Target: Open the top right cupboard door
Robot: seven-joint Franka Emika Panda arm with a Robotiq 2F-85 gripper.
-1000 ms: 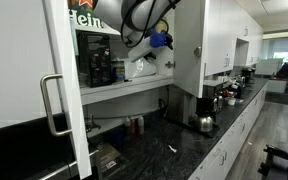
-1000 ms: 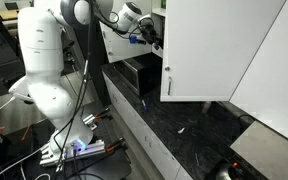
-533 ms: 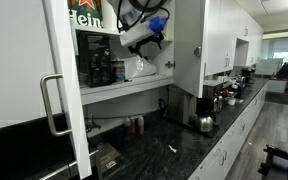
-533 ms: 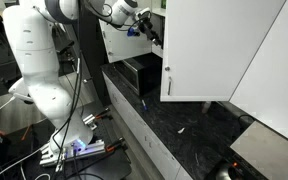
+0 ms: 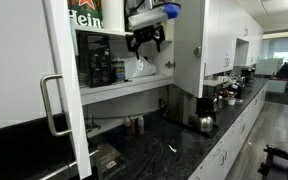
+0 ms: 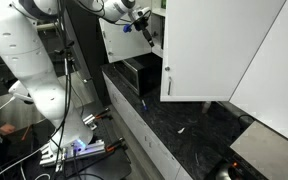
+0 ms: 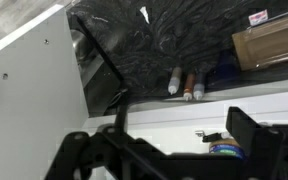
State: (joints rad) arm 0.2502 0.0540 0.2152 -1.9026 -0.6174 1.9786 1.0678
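Raised high, one pincer (image 5: 147, 42) (jaws apart) hangs near one cupboard door (image 6: 219, 50).

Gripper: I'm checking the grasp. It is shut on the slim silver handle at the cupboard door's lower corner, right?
Not quite. In an exterior view the gripper hangs open and holds nothing, not even the slim silver handle at the lower corner of the top right cupboard door.

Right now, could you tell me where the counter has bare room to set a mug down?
Bare: the black counter between the bottles and the kettle, save one small white item. Crowded: beyond the kettle, around the coffee machines.
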